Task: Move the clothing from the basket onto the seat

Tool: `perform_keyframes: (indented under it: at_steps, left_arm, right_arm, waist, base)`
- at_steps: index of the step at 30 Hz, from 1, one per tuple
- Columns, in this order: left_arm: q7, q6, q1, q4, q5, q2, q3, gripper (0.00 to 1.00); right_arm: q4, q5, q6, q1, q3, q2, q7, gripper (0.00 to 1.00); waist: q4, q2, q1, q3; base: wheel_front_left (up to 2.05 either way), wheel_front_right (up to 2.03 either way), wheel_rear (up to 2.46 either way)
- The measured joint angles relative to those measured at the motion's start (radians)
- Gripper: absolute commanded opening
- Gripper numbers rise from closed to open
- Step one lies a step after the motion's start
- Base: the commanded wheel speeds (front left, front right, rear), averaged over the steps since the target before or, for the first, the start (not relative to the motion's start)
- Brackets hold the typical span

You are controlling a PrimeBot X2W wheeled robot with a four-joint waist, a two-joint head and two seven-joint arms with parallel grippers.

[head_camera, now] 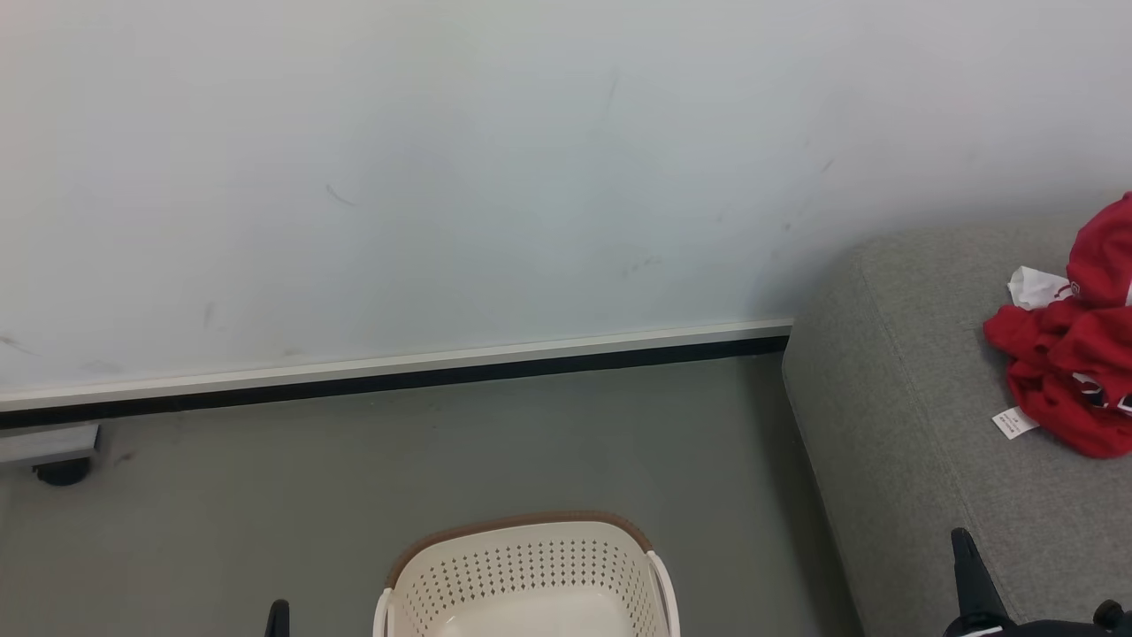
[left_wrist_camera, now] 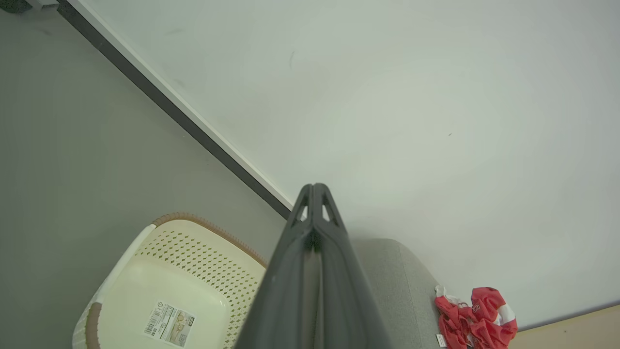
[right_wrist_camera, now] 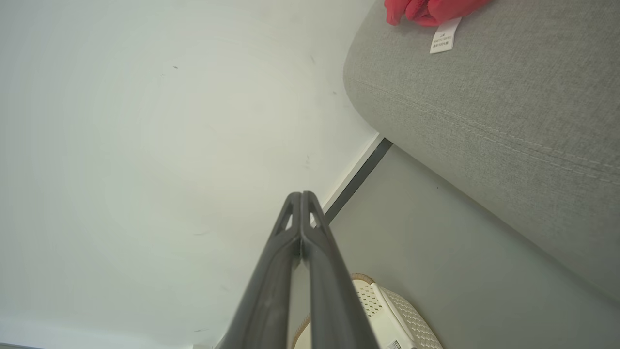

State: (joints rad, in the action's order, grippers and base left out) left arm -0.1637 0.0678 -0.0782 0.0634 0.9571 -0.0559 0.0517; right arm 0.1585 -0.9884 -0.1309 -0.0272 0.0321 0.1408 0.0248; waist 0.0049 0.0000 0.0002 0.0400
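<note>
The red clothing [head_camera: 1074,354] lies crumpled on the grey seat [head_camera: 902,416] at the right, with a white patch and a white tag showing; it also appears as clothing [left_wrist_camera: 474,317] on the seat [left_wrist_camera: 402,291] and as clothing [right_wrist_camera: 431,8] on the seat [right_wrist_camera: 494,102]. The cream basket [head_camera: 531,575] stands on the floor at bottom centre, and its inside looks bare apart from a label in the basket [left_wrist_camera: 164,286]; a corner of the basket [right_wrist_camera: 387,315] shows too. My left gripper [left_wrist_camera: 314,186] is shut with nothing in it. My right gripper [right_wrist_camera: 301,195] is shut and holds nothing; its tip [head_camera: 962,540] rises over the seat's front.
A pale wall with a white and black skirting [head_camera: 398,372] runs behind the grey floor [head_camera: 354,478]. A grey piece on a dark caster [head_camera: 57,469] stands at the far left by the wall.
</note>
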Motion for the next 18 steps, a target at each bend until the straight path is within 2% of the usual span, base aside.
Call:
perform_keyframes:
  at_steps: [18]
  left_arm:
    - [0.027, 0.018, 0.035, 0.034, 0.199, 0.000, 0.011, 0.00]
  right_arm:
    - [0.022, -0.202, 0.000, 0.030, -0.072, -0.008, -0.074, 0.00]
  waist:
    - [-0.001, 0.0000, -0.0001, -0.010]
  base:
    - [0.00, 0.00, 0.00]
